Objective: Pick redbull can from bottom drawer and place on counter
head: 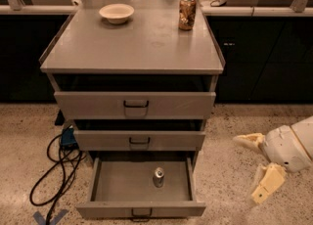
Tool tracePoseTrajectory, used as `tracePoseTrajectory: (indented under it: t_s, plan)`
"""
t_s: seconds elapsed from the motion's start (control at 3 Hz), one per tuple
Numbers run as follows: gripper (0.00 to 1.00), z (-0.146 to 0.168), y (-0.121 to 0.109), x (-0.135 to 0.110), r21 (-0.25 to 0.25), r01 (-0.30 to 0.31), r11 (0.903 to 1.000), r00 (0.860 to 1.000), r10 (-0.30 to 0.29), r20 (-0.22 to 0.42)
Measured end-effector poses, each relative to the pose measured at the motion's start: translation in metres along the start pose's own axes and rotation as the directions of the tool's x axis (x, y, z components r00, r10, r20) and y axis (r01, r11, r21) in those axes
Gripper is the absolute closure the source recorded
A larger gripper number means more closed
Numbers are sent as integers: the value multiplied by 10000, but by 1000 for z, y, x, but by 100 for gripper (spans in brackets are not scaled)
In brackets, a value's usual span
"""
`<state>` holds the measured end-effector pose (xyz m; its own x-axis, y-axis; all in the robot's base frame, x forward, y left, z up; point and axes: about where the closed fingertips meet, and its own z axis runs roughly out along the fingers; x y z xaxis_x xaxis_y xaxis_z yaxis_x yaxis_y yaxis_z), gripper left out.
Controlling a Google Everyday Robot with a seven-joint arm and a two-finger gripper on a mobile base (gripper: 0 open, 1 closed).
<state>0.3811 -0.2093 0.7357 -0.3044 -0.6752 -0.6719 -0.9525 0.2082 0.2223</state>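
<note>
Task not yet begun: redbull can (158, 176) stands upright in the open bottom drawer (142, 210), off the worktop (132, 43), while the gripper (248, 169) hangs spread and empty to the drawer's right.

Three drawers (134, 104) (139, 140) (122, 182), two cans (158, 176) (187, 12), right-side gripper (247, 169)

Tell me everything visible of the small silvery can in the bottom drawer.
The small slim silvery can has a shiny silver lid and a faint bluish tint; it looks metal. It stands upright on the flat floor of the open wide shallow grey bottom drawer, slightly right of centre, clear of every wall, touched by nothing else. The cream two-finger tool hangs open off to the right, outside the drawer, well apart from it.
</note>
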Motion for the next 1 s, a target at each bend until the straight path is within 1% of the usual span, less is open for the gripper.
tracePoseTrajectory:
  t_s: [0.33, 0.67, 1.0]
  plan:
    - [0, 14, -8, 2, 502, 55, 9987, 9976, -90, 687]
    - [0, 44, 6, -2, 1300, -884, 9876, 9805, 633, 1861]
    - [0, 72, 23, -1, 1812, -2534, 9502, 9379, 1955, 2865]
